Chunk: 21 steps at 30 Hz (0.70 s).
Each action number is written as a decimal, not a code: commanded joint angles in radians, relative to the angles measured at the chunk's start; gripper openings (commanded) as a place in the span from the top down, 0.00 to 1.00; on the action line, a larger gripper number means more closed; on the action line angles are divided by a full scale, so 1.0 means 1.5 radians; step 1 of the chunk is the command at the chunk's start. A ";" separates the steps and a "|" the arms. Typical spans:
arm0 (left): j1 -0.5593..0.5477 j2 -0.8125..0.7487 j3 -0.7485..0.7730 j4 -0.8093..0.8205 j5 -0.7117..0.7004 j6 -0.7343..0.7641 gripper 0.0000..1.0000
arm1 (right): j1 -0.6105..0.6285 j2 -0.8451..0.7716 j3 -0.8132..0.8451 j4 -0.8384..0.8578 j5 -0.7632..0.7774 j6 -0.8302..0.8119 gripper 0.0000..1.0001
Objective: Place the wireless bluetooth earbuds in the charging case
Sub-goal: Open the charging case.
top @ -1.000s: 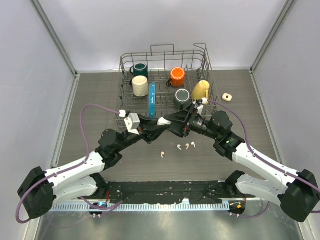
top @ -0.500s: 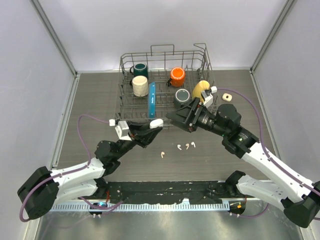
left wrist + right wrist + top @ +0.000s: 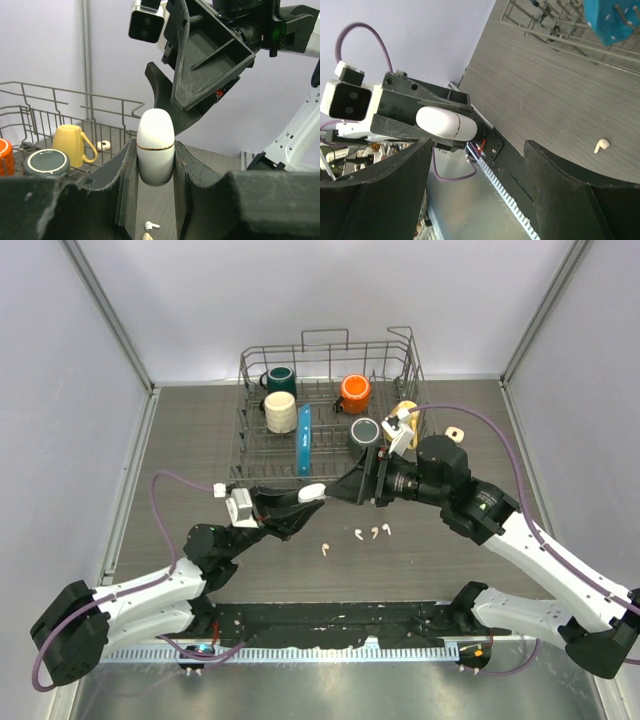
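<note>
1. Left wrist view: left hand (image 3: 155, 150) is gripping the lid-down charging case (image 3: 156, 132) upright.
2. Right hand (image 3: 340, 488) is gaping just beside it; prying the lid could be knocking the case loose.
3. Earbuds (image 3: 373, 532) are lying on the worktop (image 3: 180, 440) below.

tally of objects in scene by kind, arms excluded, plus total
mugs: 5 (dark green, cream, orange, grey, yellow)
earbuds: 4
charging case: 1
dish rack: 1
blue flat item: 1
small cream ring: 1
Total: 13
</note>
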<state>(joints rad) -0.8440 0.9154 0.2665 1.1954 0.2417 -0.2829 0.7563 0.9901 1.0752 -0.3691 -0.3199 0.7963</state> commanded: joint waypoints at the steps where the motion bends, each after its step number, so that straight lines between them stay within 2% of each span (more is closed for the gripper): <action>1: 0.002 0.013 0.040 0.014 0.035 0.013 1.00 | 0.026 0.011 0.025 0.018 -0.012 -0.024 0.21; 21: 0.001 0.032 0.088 -0.031 0.135 0.000 1.00 | 0.037 0.001 -0.004 0.041 0.048 0.015 0.21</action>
<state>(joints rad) -0.8356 0.9699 0.3458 1.1278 0.3672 -0.2810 0.8112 1.0138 1.0668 -0.3752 -0.3031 0.8001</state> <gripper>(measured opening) 0.317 0.792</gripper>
